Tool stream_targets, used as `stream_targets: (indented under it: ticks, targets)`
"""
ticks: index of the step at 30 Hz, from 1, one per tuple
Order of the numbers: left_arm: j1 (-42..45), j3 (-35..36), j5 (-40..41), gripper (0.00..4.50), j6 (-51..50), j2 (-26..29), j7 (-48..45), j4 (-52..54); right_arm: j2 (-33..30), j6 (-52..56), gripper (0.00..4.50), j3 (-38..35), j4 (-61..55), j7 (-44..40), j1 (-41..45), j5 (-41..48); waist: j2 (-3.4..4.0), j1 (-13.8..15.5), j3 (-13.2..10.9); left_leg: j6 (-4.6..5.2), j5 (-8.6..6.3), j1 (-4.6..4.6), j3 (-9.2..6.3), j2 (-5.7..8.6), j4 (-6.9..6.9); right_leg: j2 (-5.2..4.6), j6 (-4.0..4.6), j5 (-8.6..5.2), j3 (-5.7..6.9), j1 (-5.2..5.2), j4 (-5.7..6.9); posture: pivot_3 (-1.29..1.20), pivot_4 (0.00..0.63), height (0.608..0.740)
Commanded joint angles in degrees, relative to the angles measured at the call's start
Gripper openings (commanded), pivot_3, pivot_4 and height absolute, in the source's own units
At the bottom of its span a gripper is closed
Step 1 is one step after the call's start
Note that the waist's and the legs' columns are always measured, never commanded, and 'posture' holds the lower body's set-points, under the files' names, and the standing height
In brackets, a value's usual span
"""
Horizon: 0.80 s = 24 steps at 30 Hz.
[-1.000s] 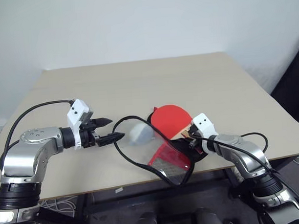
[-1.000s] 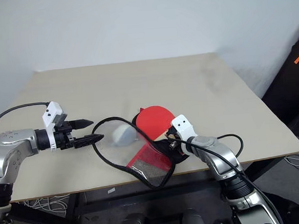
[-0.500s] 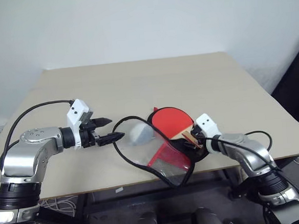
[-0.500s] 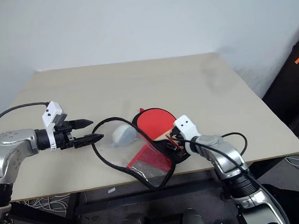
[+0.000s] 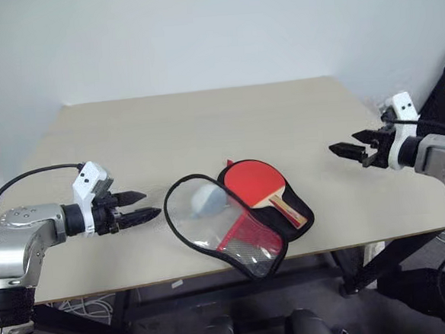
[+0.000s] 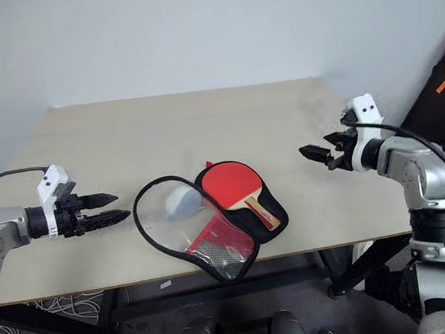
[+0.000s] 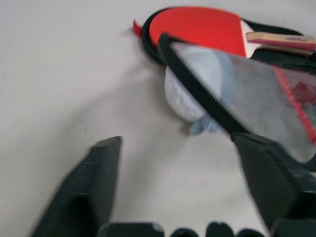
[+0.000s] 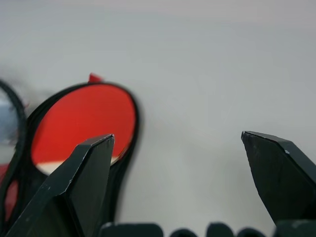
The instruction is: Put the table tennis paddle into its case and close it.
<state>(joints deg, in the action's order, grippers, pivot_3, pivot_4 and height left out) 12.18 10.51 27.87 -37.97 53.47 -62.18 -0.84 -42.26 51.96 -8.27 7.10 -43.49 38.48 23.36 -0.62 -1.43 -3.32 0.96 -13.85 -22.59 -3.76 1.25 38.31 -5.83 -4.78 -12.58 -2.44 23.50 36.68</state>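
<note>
A: Start with the big things. What is on the counter (image 5: pixel 203 115)?

B: The case (image 5: pixel 211 227), lying open near the counter's front edge. Its black-lined half holds the table tennis paddle (image 5: pixel 256 183), red face up, the striped wooden handle pointing toward the front edge.

A: And the other half?

B: The clear plastic flap, black-trimmed, is folded out to the paddle's left, with red fabric and black mesh at its near end. A pale round ball (image 5: pixel 206 200) sits at the flap just beside the paddle's blade; whether it lies under or inside the plastic I can't quite tell.

A: The arms?

B: The left gripper (image 5: pixel 143 205) hovers left of the case, apart from it, jaws parted and empty. The right gripper (image 5: pixel 345 150) hangs well right of the case, raised, jaws spread wide, grasping nothing.
</note>
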Motion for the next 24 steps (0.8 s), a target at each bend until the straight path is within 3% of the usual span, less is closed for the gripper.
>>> stream_targets:
  ticks: [1,7,11,15,20,24]
  targets:
    - [-0.5,1.0,-0.1,2.18,1.6,-1.3,1.3,1.0,-1.0,-1.9,4.50,-1.6,0.6,0.0,3.0,0.2,-0.03,0.0,0.0,0.00,0.00,0.00,0.00,0.00,0.00,0.00,0.00,0.00,0.00,0.00,0.00,0.00,0.000,0.698]
    - [-2.4,0.6,1.2,0.02,0.3,-4.5,3.2,4.1,-0.9,-1.7,4.50,-1.0,-1.3,-0.2,2.2,0.5,-0.03,0.2,0.0,0.00,0.00,-0.02,-0.02,0.02,0.03,-0.02,0.01,0.01,0.01,-0.02,0.01,0.00,0.000,0.698]
    - [-1.5,-1.1,2.4,0.02,-1.8,-6.9,3.9,6.8,-3.1,-2.7,4.50,0.7,-3.4,-4.5,1.5,0.8,0.02,0.2,0.0,0.00,0.00,-0.02,-0.02,0.03,0.03,-0.02,0.01,0.01,0.01,-0.03,0.01,0.00,0.000,0.698]
    - [2.3,-3.5,5.6,0.02,-5.2,-10.8,5.3,11.6,-8.4,-7.2,4.50,4.2,-7.3,-14.3,-2.1,0.8,-0.01,0.3,0.0,0.00,0.00,-0.02,-0.03,0.04,0.04,-0.03,0.00,0.00,0.02,-0.07,-0.01,0.00,0.000,0.698]
    - [13.2,-9.3,6.5,0.02,-7.5,-18.4,8.1,13.1,-13.3,-12.7,4.50,7.8,-10.4,-24.9,-5.0,0.6,-0.06,0.3,0.0,0.00,0.00,-0.04,-0.07,0.06,0.27,-0.02,-0.03,0.01,0.06,-0.21,0.02,0.00,0.000,0.698]
    - [22.7,-14.5,3.9,0.02,-6.1,-27.3,11.5,8.3,-13.8,-16.0,4.50,10.5,-9.2,-27.7,-3.9,-1.4,-0.07,0.3,0.0,0.00,0.00,-0.02,-0.06,0.06,0.26,-0.01,-0.04,0.01,0.04,-0.21,0.01,0.00,0.000,0.698]
